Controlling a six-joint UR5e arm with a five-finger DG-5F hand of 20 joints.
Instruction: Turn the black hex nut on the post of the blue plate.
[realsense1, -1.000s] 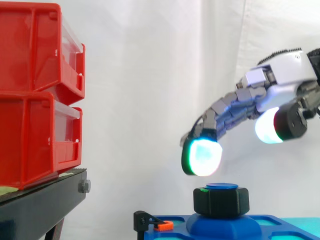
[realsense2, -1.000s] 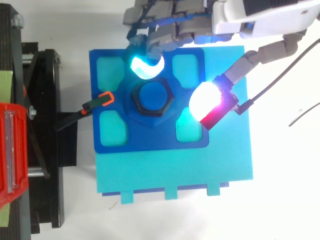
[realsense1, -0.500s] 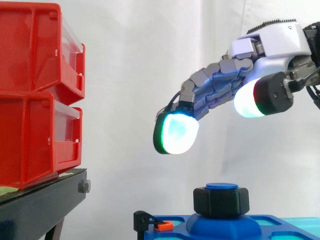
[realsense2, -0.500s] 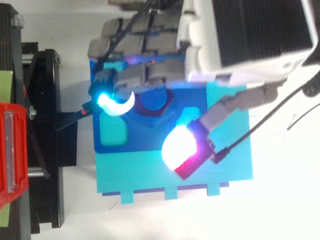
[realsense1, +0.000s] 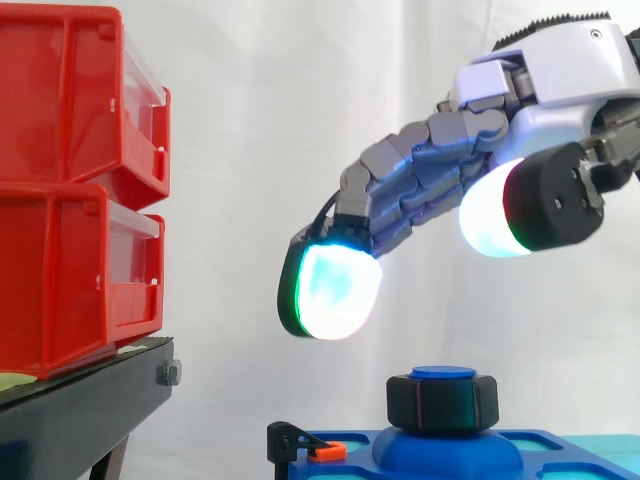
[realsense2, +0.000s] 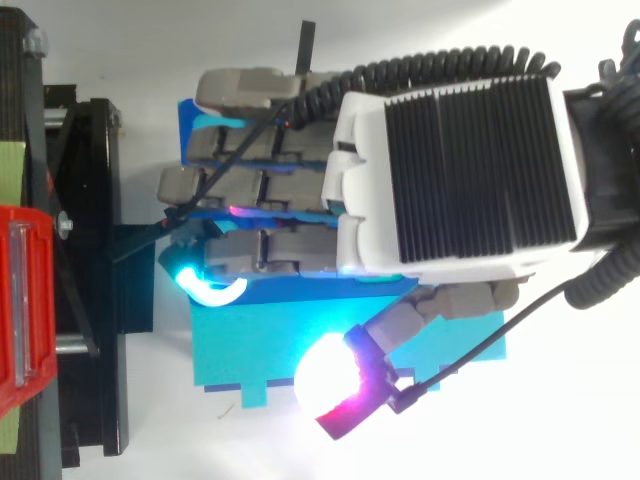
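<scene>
Black hex nut (realsense1: 442, 402) sits low in the side view, around the blue post (realsense1: 443, 372) in the middle of the blue plate (realsense1: 440, 455). The hand (realsense1: 430, 185) hangs above it and does not touch it. Its fingers are stretched out and the thumb is held apart, so it is spread wide and holds nothing. One glowing fingertip (realsense1: 330, 290) is up and to the left of the nut. The thumb pad (realsense1: 495, 218) is higher, up and to the right. If the hand came straight down like this, that fingertip might land beside the nut, near the little orange clip (realsense1: 327, 451), and the fingers might close on air. The red bins (realsense1: 70, 190) are well apart, so they should be safe.

From the top, the fingers lie over the middle of the blue plate (realsense2: 187, 135), where the post stands. The thumb pad (realsense2: 335, 385) hangs over the front edge of the teal base (realsense2: 250, 352). It looks far from the post. If the hand closed from here, it could catch just one side of the nut and slip off. A hard push could also slide the plate.
</scene>
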